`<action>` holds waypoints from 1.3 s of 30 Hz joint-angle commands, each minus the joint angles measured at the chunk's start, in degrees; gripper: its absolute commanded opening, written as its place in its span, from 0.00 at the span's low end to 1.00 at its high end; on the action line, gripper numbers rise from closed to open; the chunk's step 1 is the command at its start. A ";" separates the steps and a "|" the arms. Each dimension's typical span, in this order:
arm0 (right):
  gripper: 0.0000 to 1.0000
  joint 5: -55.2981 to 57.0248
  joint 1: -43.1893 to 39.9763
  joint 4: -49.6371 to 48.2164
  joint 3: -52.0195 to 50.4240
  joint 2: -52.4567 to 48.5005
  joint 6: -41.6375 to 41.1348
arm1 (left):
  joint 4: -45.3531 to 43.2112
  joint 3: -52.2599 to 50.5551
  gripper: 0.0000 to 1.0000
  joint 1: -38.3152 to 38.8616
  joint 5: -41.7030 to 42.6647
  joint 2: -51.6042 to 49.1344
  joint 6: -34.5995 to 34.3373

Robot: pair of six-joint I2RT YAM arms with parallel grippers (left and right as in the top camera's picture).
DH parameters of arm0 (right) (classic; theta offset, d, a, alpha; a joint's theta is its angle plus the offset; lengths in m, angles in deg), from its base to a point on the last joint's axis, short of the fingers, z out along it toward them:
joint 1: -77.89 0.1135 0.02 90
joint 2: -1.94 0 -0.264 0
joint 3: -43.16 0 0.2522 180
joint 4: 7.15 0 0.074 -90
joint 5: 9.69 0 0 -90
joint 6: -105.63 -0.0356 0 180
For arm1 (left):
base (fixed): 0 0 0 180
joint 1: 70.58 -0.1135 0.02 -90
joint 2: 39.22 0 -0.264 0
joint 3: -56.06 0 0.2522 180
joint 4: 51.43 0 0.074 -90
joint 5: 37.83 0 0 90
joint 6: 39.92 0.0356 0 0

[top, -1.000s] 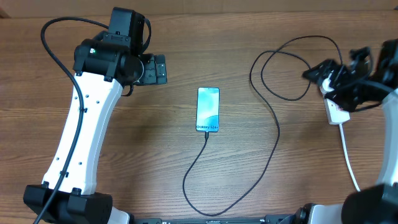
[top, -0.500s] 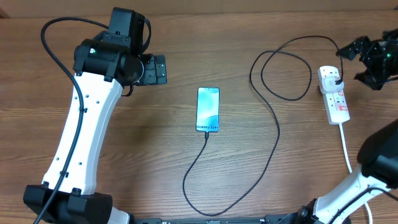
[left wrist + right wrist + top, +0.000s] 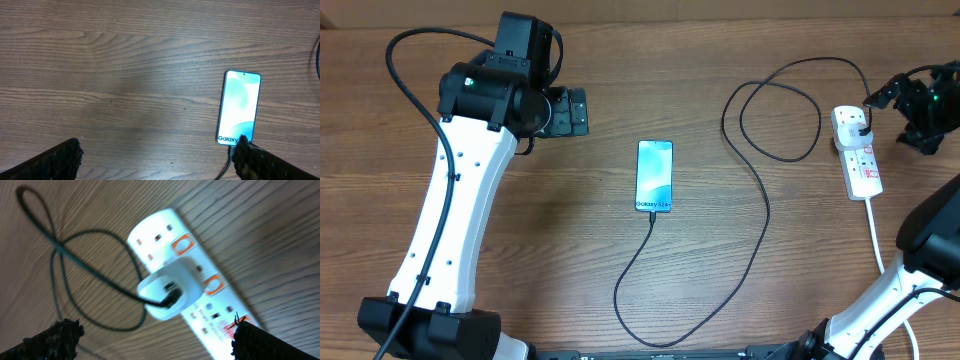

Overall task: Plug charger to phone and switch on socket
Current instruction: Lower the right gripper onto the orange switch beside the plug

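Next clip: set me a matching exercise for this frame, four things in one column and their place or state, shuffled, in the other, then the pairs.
Things:
1. phone
2. socket
3. cable
4. left hand

Place or state:
A. white strip at far right
B. open, empty, upper left
C. centre, screen lit
D. black, looped, one end at the phone

Pairs: 1-C, 2-A, 3-D, 4-B

Even soft light; blurred right-wrist view.
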 commanded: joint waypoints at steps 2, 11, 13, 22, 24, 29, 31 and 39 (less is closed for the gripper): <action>1.00 4.20 0.26 -1.36 -2.38 -0.72 -1.90 | -0.04 0.44 1.00 0.37 -0.70 -0.24 1.07; 1.00 3.28 0.87 -6.54 -8.63 -0.72 -2.05 | -0.02 0.44 1.00 0.37 -0.70 -0.24 1.07; 1.00 1.75 0.96 -7.39 -9.75 -0.72 -2.03 | -0.04 0.44 1.00 0.37 -0.70 -0.24 1.07; 1.00 -1.64 0.96 -9.99 -11.08 -0.81 0.70 | -0.04 0.44 1.00 0.37 -0.70 -0.24 1.07; 1.00 -4.22 0.96 -11.02 -12.02 -0.81 2.58 | -0.04 0.44 1.00 0.37 -0.70 -0.24 1.07; 1.00 -4.66 0.96 -11.91 -13.73 -0.81 2.71 | -0.04 0.44 1.00 0.37 -0.70 -0.24 1.07; 1.00 -4.63 0.98 -11.89 -13.73 -0.81 2.71 | -0.02 0.44 1.00 0.37 -0.70 -0.24 1.07; 1.00 -4.63 1.51 -12.70 -13.75 -0.83 4.46 | -0.02 0.44 1.00 0.37 -0.70 -0.24 1.07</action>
